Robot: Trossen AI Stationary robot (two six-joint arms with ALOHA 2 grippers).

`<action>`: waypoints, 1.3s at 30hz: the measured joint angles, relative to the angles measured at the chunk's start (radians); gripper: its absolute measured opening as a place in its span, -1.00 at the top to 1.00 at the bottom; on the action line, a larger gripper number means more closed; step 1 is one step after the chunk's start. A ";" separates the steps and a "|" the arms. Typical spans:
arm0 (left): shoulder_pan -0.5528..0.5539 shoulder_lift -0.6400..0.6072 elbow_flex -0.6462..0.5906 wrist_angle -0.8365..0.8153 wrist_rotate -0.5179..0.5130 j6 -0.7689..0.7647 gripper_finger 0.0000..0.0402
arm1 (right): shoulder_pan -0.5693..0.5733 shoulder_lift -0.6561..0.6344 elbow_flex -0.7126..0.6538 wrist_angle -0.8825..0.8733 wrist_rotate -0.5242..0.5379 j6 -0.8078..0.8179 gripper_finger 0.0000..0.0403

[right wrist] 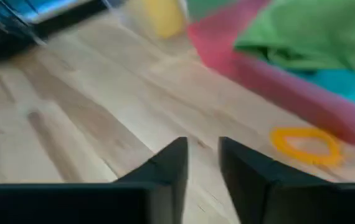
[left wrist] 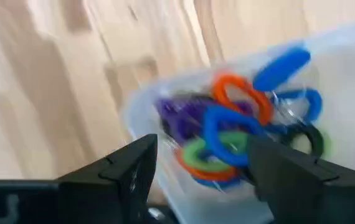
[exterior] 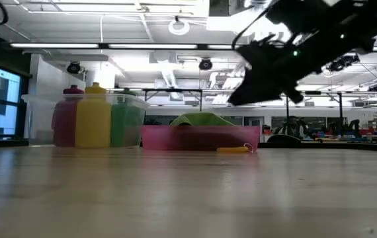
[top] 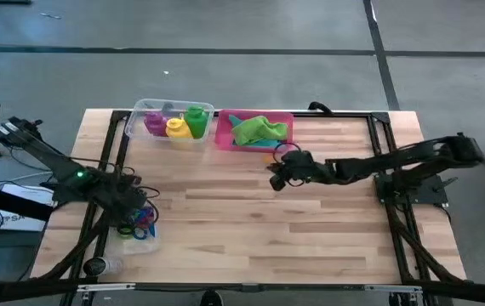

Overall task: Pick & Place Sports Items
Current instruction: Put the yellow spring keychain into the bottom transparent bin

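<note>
The left gripper (left wrist: 196, 168) hangs at lower left of the high view, jaws spread over a clear tub (top: 138, 235) of coloured rings (left wrist: 246, 130). The right gripper (right wrist: 202, 155), mid-frame, has jaws nearly together with nothing between them, just beside a yellow ring (right wrist: 306, 145) lying on the bench (top: 251, 229) before the pink tray (top: 223, 136) holding the green cloth (top: 259, 129)
</note>
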 joint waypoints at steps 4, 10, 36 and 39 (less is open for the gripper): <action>0.020 -0.075 0.000 0.057 -0.049 0.136 0.01 | -0.010 0.064 0.000 0.006 0.003 0.034 0.87; 0.059 -0.204 0.000 0.174 -0.056 0.332 0.01 | -0.051 0.138 0.000 0.036 0.006 0.118 1.00; 0.177 -0.325 0.000 0.342 -0.117 0.546 0.01 | -0.157 0.371 0.000 0.178 0.188 0.262 1.00; 0.177 -0.325 0.000 0.342 -0.117 0.544 0.01 | -0.158 0.392 0.002 0.193 0.196 0.262 1.00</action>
